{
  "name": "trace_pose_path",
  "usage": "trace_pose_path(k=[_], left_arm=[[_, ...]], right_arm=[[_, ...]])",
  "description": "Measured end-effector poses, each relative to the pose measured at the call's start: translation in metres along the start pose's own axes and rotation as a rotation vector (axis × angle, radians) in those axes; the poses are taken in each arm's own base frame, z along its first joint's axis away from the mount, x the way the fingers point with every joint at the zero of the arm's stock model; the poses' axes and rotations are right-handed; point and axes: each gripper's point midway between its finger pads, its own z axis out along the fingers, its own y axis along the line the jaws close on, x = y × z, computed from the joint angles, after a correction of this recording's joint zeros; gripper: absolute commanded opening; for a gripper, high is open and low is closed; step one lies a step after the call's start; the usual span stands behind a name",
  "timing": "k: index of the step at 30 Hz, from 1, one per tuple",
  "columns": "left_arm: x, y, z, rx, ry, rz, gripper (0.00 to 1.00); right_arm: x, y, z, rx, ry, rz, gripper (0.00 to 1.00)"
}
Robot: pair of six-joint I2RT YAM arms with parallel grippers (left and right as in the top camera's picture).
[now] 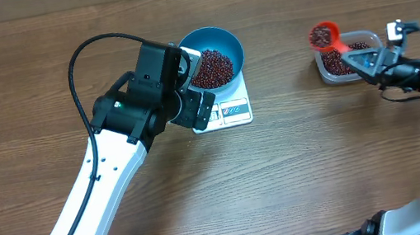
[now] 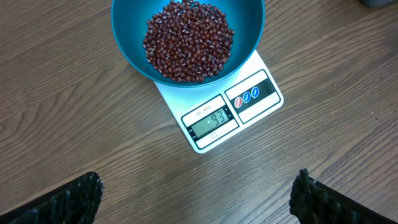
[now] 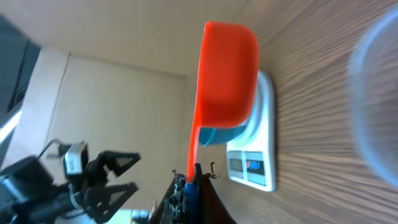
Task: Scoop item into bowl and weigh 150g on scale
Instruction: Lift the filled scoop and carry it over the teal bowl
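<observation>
**Table** (image 1: 11, 72): brown wood-grain surface.

**Left gripper** (image 2: 196, 190): black ribbed fingertips, jaws wide apart, holding nothing, poised above the scale's front.

**Bowl** (image 1: 234, 43): round, deep, smooth blue, seated on the scale's rear half.

**Beans** (image 1: 211, 67): small glossy red-brown ovals heaped in the bowl. More filled the scoop and lay in the tub.

**Scale** (image 1: 236, 112): flat white rectangle. Its display showed 93, legible only in the left wrist view.

**Scoop** (image 1: 324, 35): orange-red round cup on a thin handle. Overhead showed it loaded, above the tub's left end. The right wrist view showed only its smooth underside.

**Tub** (image 1: 323, 75): clear, rounded-rectangular.

**Right gripper** (image 1: 362, 60): jaws clamped on the scoop handle.
</observation>
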Motion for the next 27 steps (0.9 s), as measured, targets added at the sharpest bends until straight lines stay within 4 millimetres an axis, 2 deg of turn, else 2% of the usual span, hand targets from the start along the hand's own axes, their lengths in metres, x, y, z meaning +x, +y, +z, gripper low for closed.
trace_pose_path(k=[8,16,20,27], left_arm=[[0.000,0.000,0.000,0.000,0.001,0.000,1.00],[0.000,0.000,0.000,0.000,0.000,0.000,1.00],[0.000,0.000,0.000,0.000,0.000,0.000,1.00],[0.000,0.000,0.000,0.000,0.000,0.000,0.99]], right_arm=[[0.011,0.036,0.059,-0.097,0.131,-0.148,0.04],[0.034,0.066,0.116,-0.136,0.221,-0.258,0.04],[0.044,0.067,0.137,-0.104,0.231,-0.270,0.05],[0.044,0.057,0.158,-0.006,0.185,-0.315,0.04]])
